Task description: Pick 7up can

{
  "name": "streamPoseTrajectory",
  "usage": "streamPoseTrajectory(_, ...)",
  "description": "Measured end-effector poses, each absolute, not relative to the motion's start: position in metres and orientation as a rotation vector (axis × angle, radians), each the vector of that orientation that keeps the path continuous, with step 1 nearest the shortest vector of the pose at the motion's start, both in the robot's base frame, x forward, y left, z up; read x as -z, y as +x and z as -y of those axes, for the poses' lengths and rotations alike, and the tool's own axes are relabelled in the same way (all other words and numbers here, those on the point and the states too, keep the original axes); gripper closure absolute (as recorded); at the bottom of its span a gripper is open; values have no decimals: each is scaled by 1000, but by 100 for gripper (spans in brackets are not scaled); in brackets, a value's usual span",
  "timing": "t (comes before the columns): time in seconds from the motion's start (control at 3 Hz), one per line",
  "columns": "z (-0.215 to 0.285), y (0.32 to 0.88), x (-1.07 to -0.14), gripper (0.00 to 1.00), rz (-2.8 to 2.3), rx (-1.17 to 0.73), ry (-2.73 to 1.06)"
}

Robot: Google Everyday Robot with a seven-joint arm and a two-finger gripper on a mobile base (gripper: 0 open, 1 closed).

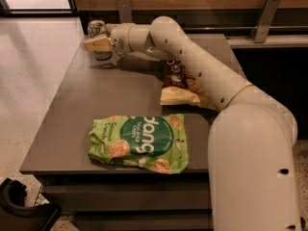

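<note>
The 7up can [96,27] stands upright at the far left corner of the grey table [72,124]; only its top and lower part show. My gripper [99,44] reaches across the table from the right and sits right at the can, covering its middle from the front. The can looks upright and resting on the table.
A green snack bag [139,142] lies flat near the table's front edge. A brown and yellow snack bag [179,83] lies in the middle right, partly under my arm. A wooden wall with metal brackets [124,8] runs behind the table. Floor lies to the left.
</note>
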State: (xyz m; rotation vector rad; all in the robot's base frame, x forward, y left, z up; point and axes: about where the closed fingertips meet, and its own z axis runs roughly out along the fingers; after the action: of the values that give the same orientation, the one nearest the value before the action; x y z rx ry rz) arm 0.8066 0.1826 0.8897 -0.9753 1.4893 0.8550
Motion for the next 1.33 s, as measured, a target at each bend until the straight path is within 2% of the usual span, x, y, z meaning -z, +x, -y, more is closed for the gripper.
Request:
streamPoseTrajectory(0.33,-186,805,-889,52,-1489,-859,-981)
streamPoseTrajectory(1.0,-192,804,-888,98,-1487,-866,-986)
streamPoseTrajectory(1.33,-193,803,-888,100,-1487,-868,-987)
